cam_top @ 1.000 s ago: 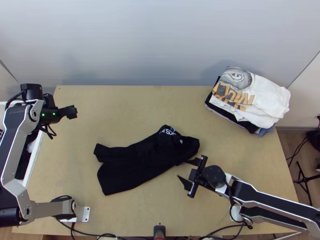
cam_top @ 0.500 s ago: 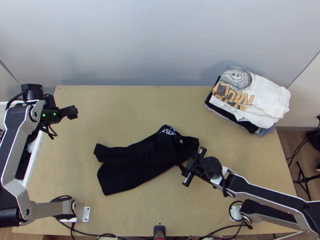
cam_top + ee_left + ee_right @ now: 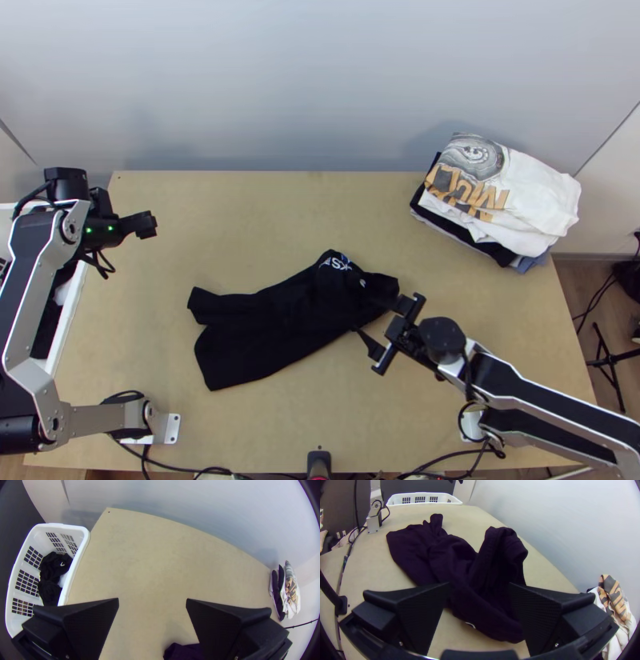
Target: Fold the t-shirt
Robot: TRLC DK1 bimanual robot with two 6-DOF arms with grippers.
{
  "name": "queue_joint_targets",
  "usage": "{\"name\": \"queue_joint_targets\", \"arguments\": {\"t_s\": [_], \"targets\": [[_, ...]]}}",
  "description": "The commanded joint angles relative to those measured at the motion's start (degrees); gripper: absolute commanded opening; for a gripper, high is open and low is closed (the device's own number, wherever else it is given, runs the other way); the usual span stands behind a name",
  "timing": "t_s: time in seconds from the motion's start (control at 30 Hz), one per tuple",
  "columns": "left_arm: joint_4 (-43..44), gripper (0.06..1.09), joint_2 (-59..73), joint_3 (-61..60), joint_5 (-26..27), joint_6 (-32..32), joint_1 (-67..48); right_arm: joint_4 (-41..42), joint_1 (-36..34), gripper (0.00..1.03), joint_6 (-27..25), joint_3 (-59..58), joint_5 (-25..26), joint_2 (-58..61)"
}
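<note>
1. T-shirt (image 3: 268, 320): black w/ white print (image 3: 336, 262), lying mid-counter (image 3: 264, 208), a bit nearer the near edge. It is a long, rumpled strip, bunched at the end by the R gripper (image 3: 370, 316) & flatter at the other. No neat fold shows.
2. R gripper: fingers spread, at the bunched end; in the top view one finger overlaps the cloth's edge. Can't tell if it touches; nothing looks pinched.
3. L gripper (image 3: 152, 599): fingers spread w/ nothing btwn them, up at the counter's L side, well apart from the shirt.
4. Done so far: prob. v. little; the shirt is out on the counter, but body & sleeves aren't laid out.
5. Left to do, as I judge it: grip the bunched end, open & flatten the shirt, tuck sleeves, fold body, then maybe add to the stack.
6. Nearby: stack of clothes (image 3: 512, 192) at the counter's far R corner, white print-front item on top; white basket (image 3: 75, 570) w/ dark clothes (image 3: 50, 593) by the L edge.
</note>
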Motion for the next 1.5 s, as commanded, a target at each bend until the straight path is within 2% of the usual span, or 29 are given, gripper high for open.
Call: {"name": "queue_joint_targets", "arguments": {"t_s": [0.0, 0.07, 0.13, 0.17, 0.2, 0.37, 0.4, 0.47, 0.5, 0.7, 1.23, 1.47], "targets": [[0.03, 1.04, 0.57, 0.55, -0.10, -0.09, -0.83, -10.98, 1.37, 0.80, 3.23, -1.04, -0.12, -9.03], [0.03, 1.04, 0.83, 0.91, -0.10, -0.27, -1.27, -12.04, 2.69, 0.68, 4.63, -2.44, -0.12, -10.61], [0.12, 1.04, 1.10, 1.26, -0.10, -0.62, -1.62, -11.34, 4.10, 0.48, 6.30, -4.29, -0.21, -12.99], [0.12, 1.04, 1.27, 1.34, -0.10, -0.80, -1.71, -10.63, 5.15, 0.42, 6.39, -5.17, -0.21, -13.43], [0.12, 1.04, 1.36, 1.34, -0.19, -0.88, -1.80, -10.02, 5.59, 0.41, 6.48, -5.87, -0.30, -13.34], [0.12, 1.04, 1.62, 1.17, -0.19, -0.97, -1.89, -5.27, 5.77, 0.42, 7.09, -7.01, -0.65, -7.89], [0.12, 1.04, 1.62, 1.26, -0.27, -0.97, -1.89, -4.30, 5.77, 0.45, 7.01, -7.01, -0.65, -6.57], [0.12, 1.04, 1.62, 1.26, -0.27, -0.97, -1.89, -2.02, 5.77, 0.65, 6.74, -6.93, -0.74, -3.41], [0.03, 1.04, 1.62, 1.34, -0.36, -0.97, -1.89, -1.23, 5.77, 0.66, 6.83, -6.66, -0.74, -1.83], [-0.23, 1.04, 1.45, 1.52, -0.63, -0.88, -1.71, 7.47, 5.68, 0.66, 5.16, -6.40, -0.74, 5.29], [-0.32, 1.04, 1.36, 0.03, -0.63, -0.53, -0.75, 14.42, -0.56, 0.65, 2.88, -0.42, -0.74, 19.62], [-0.32, 1.04, 1.36, -0.15, -0.63, -0.44, -0.66, 15.21, -1.09, 0.65, 2.52, 1.42, -0.74, 21.99]]}}
